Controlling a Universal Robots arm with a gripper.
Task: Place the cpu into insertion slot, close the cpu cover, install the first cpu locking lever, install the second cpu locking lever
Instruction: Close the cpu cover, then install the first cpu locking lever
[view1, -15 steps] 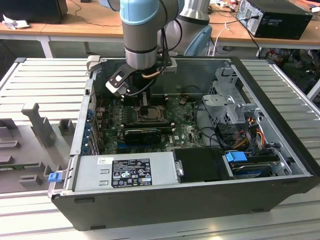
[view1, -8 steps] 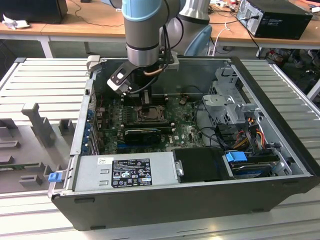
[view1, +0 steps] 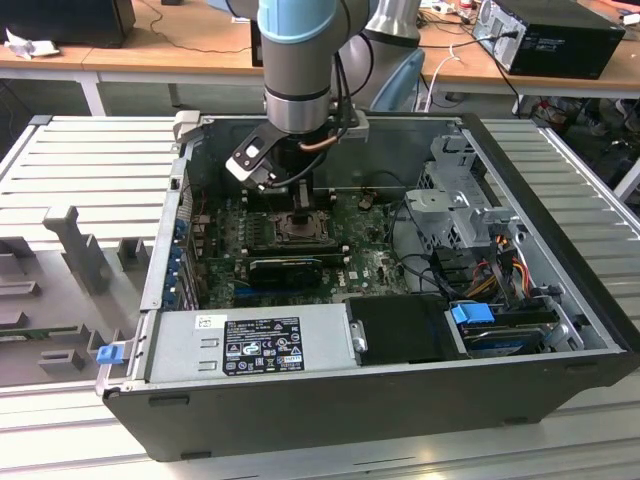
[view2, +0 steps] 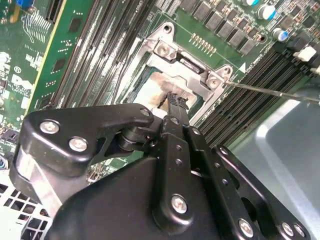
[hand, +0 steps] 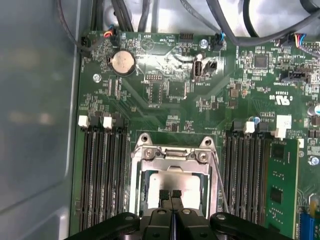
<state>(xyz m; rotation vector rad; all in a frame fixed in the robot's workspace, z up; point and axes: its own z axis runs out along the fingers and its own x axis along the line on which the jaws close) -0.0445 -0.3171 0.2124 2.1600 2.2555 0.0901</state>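
The cpu (hand: 152, 186) (view2: 149, 89) lies flat in the insertion slot (view1: 297, 226) on the green motherboard, its silver top smeared with pale paste. The metal cpu cover (hand: 170, 155) (view2: 187, 62) lies down over it, framing its edges. My gripper (hand: 170, 194) (view2: 172, 100) (view1: 300, 205) hangs straight above the chip with its black fingertips pressed together and nothing between them, at or just over the chip's top; contact cannot be judged. A thin wire locking lever (hand: 220, 185) (view2: 270, 92) stands raised beside the socket.
Black memory slots (hand: 102, 175) flank the socket on both sides. A long black card (view1: 286, 268) sits in front of the socket, the grey power supply (view1: 250, 345) nearer still. Drive cage (view1: 460, 200) and cables (view1: 500, 265) fill the exterior view's right. A coin battery (hand: 122, 62) sits beyond.
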